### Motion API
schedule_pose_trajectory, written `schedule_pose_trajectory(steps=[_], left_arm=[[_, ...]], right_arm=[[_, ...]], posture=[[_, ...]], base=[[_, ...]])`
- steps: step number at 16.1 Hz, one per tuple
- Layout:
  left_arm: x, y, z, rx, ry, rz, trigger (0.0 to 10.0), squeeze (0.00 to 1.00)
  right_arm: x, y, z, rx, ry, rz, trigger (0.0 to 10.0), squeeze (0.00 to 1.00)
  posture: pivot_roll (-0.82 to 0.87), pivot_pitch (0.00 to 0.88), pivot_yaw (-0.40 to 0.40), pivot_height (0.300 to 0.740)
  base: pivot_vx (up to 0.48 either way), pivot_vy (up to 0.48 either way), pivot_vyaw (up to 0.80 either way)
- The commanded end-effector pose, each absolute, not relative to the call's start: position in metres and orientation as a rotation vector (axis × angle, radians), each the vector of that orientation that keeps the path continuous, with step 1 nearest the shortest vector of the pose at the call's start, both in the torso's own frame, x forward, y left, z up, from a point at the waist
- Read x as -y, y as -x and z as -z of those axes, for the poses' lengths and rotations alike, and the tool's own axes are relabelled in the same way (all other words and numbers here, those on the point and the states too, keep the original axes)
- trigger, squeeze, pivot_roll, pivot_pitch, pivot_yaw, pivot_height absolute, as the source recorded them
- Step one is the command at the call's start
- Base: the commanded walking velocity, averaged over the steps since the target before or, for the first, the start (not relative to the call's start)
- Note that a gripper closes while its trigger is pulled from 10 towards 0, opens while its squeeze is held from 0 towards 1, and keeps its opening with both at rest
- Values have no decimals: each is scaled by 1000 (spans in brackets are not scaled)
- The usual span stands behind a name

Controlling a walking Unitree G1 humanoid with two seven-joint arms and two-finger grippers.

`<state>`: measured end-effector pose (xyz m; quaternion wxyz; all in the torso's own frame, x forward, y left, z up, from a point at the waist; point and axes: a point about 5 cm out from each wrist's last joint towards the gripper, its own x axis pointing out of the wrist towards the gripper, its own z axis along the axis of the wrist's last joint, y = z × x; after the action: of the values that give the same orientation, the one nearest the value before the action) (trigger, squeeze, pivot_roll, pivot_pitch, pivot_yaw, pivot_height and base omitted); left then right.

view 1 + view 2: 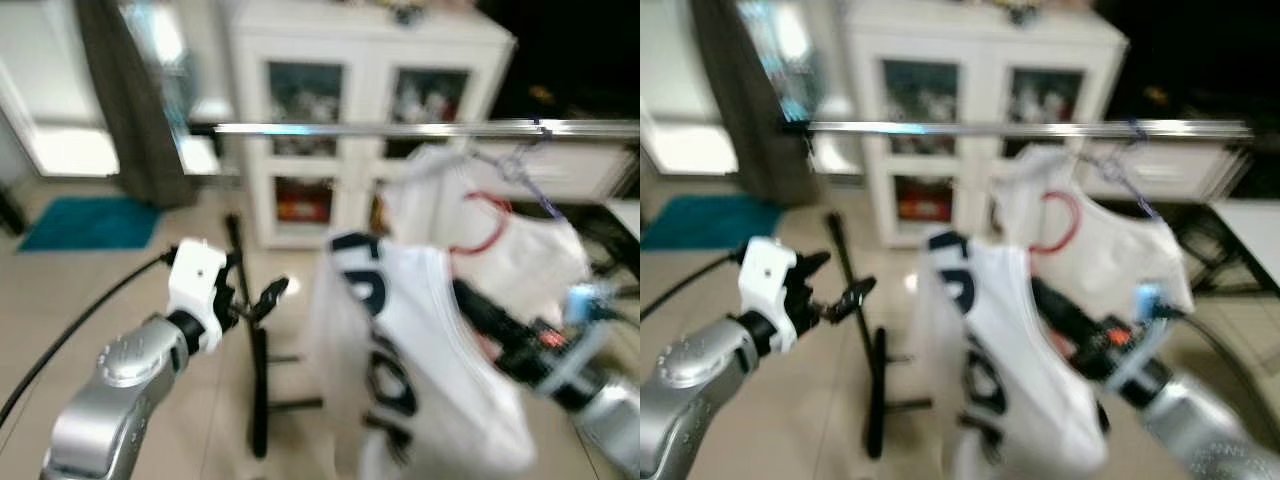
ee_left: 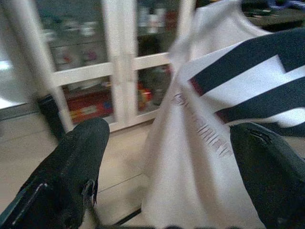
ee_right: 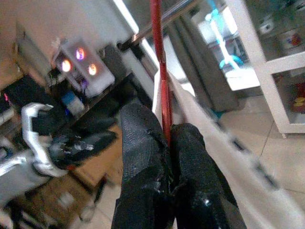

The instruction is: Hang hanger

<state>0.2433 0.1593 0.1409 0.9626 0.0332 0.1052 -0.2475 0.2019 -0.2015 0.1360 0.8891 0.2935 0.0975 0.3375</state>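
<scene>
Below rail (image 1: 420, 129): right pincer (image 3: 167, 143) clamps red hanger (image 3: 161, 71), apparently shirt-laden.

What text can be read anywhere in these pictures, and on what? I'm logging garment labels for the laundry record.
Large dark letters run down the white shirt held on the red hanger: too blurred to read.
Small grey lettering on the same shirt, seen in the left wrist view: too blurred to read.
Boxes behind the glass doors of the white cabinet: any print is too small to read.
No other text shows.
</scene>
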Motion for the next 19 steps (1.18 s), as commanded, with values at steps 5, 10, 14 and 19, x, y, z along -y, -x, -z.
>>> schedule_pose_trajectory(steps=[5,10,14,19], left_arm=[[-148,-241,-133,-227,-88,529,10000,361],[-149,-243,-133,-229,-95,524,10000,345],[-149,-247,-134,-213,-132,539,10000,345],[-141,-254,-137,-221,-90,698,10000,1000]], right_arm=[[201,-222,-126,-217,-488,-578,10000,0],[200,-231,-131,-188,-396,-593,10000,0],[196,-232,-132,-193,-302,-623,10000,0],[181,-247,-144,-145,-95,-723,10000,0]], posture=[[-38,0,-19,740],[-42,0,-14,740],[-48,0,-15,740],[-51,0,-25,740]], base=[[0,-300,480],[0,-178,0],[0,0,0],[0,0,0]])
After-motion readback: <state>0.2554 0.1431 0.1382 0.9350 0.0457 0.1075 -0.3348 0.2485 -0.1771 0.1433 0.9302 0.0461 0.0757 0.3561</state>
